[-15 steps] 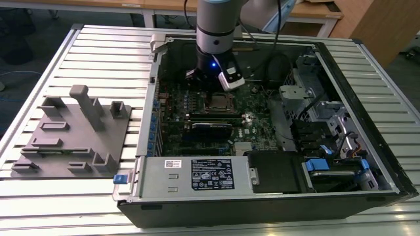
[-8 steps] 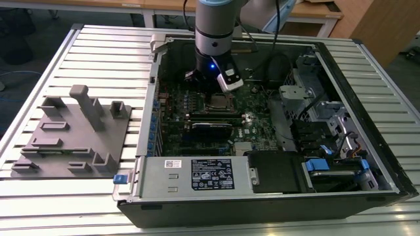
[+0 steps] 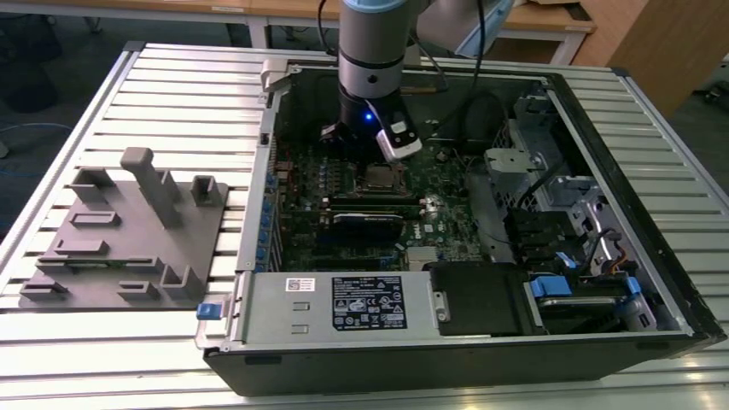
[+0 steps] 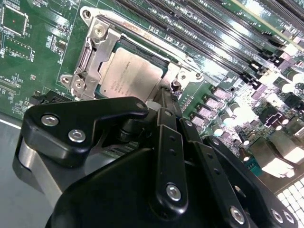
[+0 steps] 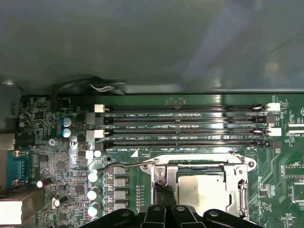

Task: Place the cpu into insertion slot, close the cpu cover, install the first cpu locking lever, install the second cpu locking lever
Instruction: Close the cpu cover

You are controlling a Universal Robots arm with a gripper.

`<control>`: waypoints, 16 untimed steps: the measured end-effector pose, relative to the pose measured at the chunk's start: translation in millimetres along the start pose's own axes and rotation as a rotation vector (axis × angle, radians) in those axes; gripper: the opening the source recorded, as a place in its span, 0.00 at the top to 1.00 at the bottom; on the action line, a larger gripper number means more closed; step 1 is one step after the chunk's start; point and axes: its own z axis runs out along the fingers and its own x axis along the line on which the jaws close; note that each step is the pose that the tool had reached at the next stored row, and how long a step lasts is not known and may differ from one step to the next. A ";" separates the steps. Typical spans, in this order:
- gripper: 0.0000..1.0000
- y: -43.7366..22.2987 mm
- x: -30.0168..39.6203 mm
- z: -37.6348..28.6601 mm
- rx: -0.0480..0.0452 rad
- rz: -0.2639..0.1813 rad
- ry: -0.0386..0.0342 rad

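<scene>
The cpu (image 4: 129,76) (image 5: 198,191), a dull silver square, lies in the insertion slot (image 3: 381,178) on the green board. The cpu cover (image 4: 92,54) (image 5: 237,171), a silver frame, lies flat around it. My gripper (image 4: 164,95) (image 5: 164,197) is shut, and its black tip sits at one corner of the socket, just beside the cover's edge. A thin wire locking lever (image 5: 124,166) reaches out from that corner over the board. In the exterior view my arm (image 3: 370,77) stands upright over the socket inside the open computer case.
Long black memory slots (image 5: 185,128) (image 4: 213,23) run next to the socket. Capacitors (image 5: 94,187) stand by the lever's end. The power supply (image 3: 341,303) and drive bays (image 3: 569,213) fill the case's other parts. A grey fixture block (image 3: 125,231) sits on the slatted table.
</scene>
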 end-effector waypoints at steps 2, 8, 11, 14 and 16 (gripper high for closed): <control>0.90 -0.1 0.1 0.4 0.0004 0.000 0.0001; 0.90 0.2 0.0 0.1 -0.0002 0.000 -0.0011; 0.90 0.2 0.0 -3.2 0.0015 0.000 -0.0005; 0.90 0.4 0.0 -8.0 0.0014 0.000 -0.0006; 0.90 0.5 -0.1 -11.4 0.0015 0.000 -0.0005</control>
